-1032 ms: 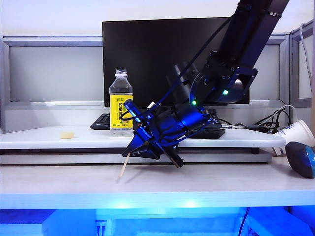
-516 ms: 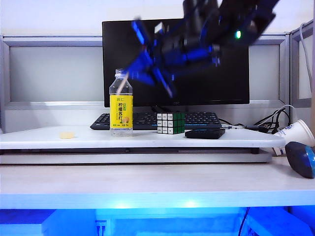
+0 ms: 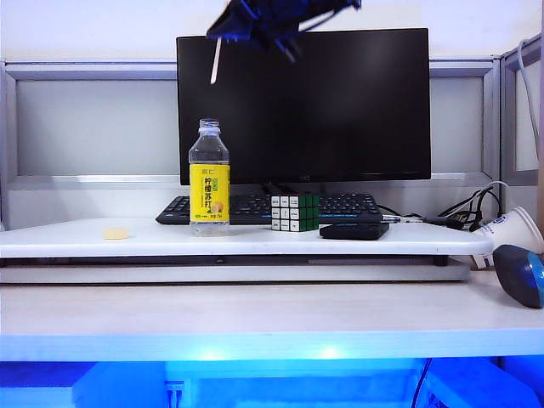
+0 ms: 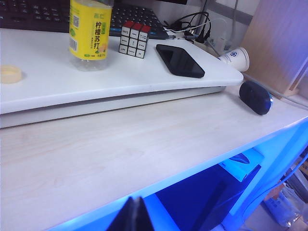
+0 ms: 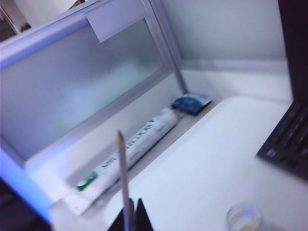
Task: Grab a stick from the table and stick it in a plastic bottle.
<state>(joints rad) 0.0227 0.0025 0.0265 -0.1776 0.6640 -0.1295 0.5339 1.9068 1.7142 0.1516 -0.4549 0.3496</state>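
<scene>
The thin, flat, pale tan wooden stick (image 3: 215, 61) hangs high in the air from my right hand (image 3: 246, 30), well above the small clear plastic bottle with the bright yellow label (image 3: 209, 178) and a touch to the right of its open neck in the exterior view. Its long axis runs nearly vertical, the free end pointing down toward the bottle with a slight lean; in the right wrist view the same stick (image 5: 123, 179) juts straight out from between the closed fingertips of that hand (image 5: 131, 216), with the bottle's round mouth (image 5: 244, 216) showing blurred below. So I judge the pick-up done and the carry over the bottle in hand; insertion is not yet done. Next I need to bring the lower tip directly over the narrow neck, keep the stick upright, and lower it gently, since the opening leaves little margin. My left hand (image 4: 132, 217) sits parked at the near edge of the pale wood-grain table (image 3: 255, 319), its tips drawn together, holding nothing that I can see. The bottle stands upright on the raised white shelf board (image 3: 127, 242).
</scene>
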